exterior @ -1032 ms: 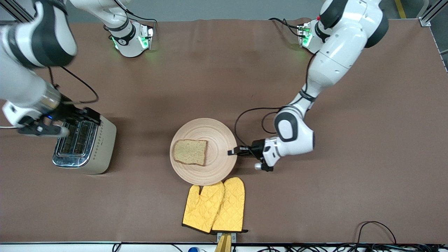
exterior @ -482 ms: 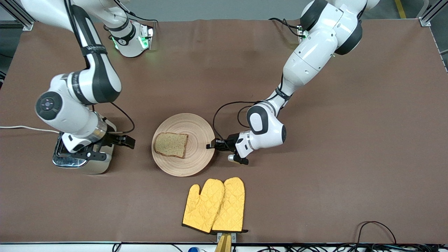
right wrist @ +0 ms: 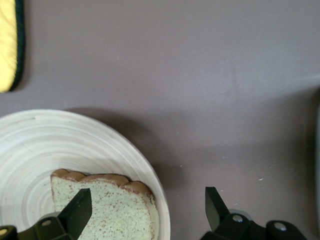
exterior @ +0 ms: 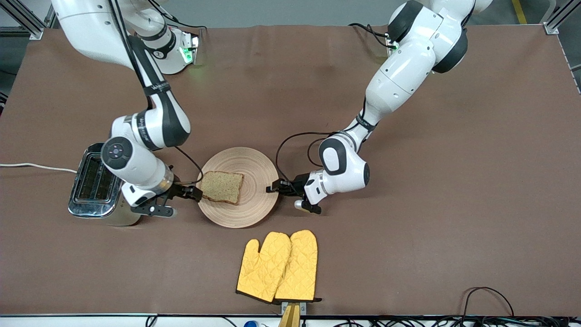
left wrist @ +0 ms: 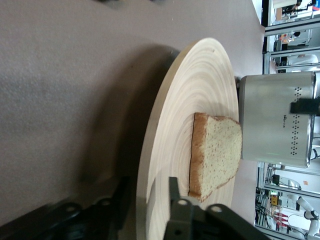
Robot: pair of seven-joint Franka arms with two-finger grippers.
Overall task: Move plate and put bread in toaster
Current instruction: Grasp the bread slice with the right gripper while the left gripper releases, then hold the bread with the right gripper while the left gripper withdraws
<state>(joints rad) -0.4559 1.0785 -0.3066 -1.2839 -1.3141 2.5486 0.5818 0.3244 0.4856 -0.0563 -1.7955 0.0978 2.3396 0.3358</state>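
Lying on the plate (exterior: 254, 200), bread (exterior: 221, 187) is below right gripper (exterior: 196, 193)

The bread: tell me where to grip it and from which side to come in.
Probably grip the bread by the edge facing the toaster, coming straight down from above. It lies flat on the plate, and that edge nearly reaches the plate's rim, where the open right gripper is already lined up.

The pale ringed plate (exterior: 245, 200) lies flat between both hands, its rim between the left hand's (exterior: 275, 186) fingers. The speckled bread (exterior: 222, 186) lies flat on it, by the right hand (exterior: 196, 194). The chrome-topped toaster (exterior: 97, 184) stands upright beside the right hand.
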